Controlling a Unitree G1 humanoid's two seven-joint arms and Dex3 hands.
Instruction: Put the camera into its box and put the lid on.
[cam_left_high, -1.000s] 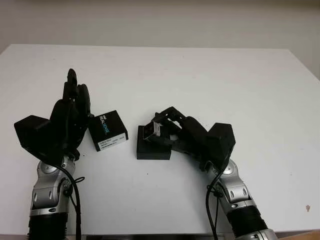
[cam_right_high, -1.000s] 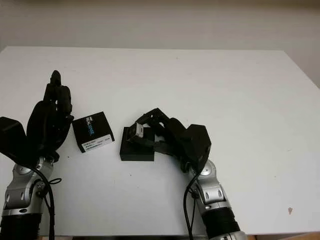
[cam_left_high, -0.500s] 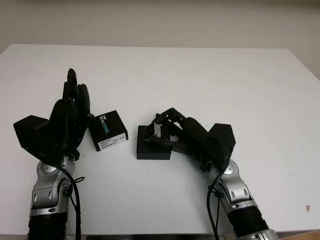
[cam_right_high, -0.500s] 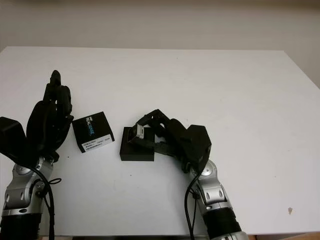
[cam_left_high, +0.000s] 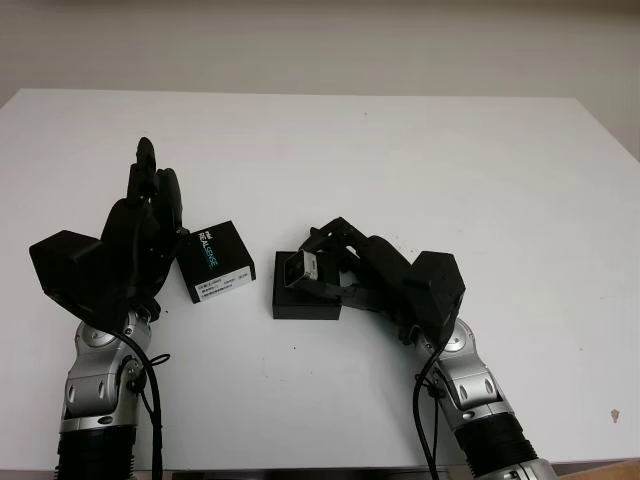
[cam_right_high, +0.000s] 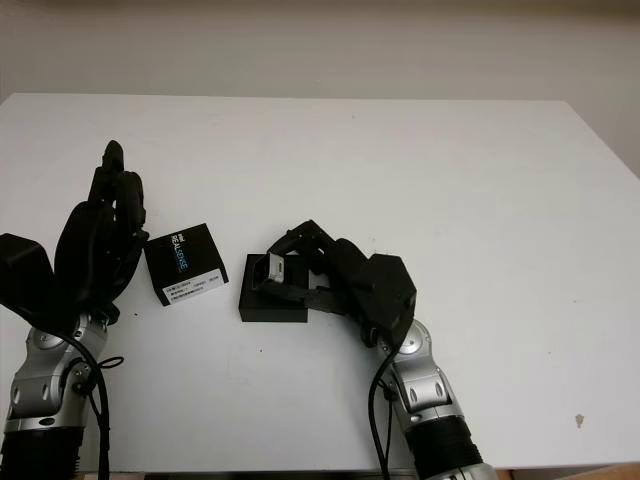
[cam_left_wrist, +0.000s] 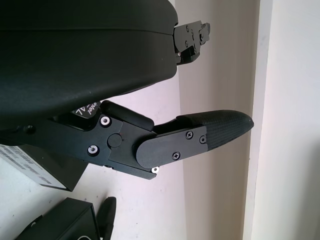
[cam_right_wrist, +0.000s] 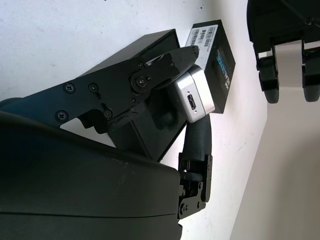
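White table (cam_left_high: 420, 150): bears every item of the task; the robot's two arms enter from its near edge.

Left hand (cam_left_high: 140, 235): open and holding nothing, raised at the table's left side just beside the lid.

Right hand (cam_left_high: 345, 270): clamped on the camera, poised over the box. Over the last second it has carried the camera lower and slightly leftward, so that the camera now sits closer above the cavity; this suggests insertion is under way, though the camera is not yet seated.

Box base (cam_left_high: 305, 300): a black open tray lying flat near the table's centre, partly covered by the right hand's fingers.

Lid (cam_left_high: 217, 261): a black printed carton top with a white label strip, lying flat left of the base and apart from it; it has not moved, so the closing step remains undone.

Camera (cam_right_wrist: 196, 96): a small silver bar held tilted, its long axis sloping down towards the box; the end face with the port points back towards the palm, away from the lid.
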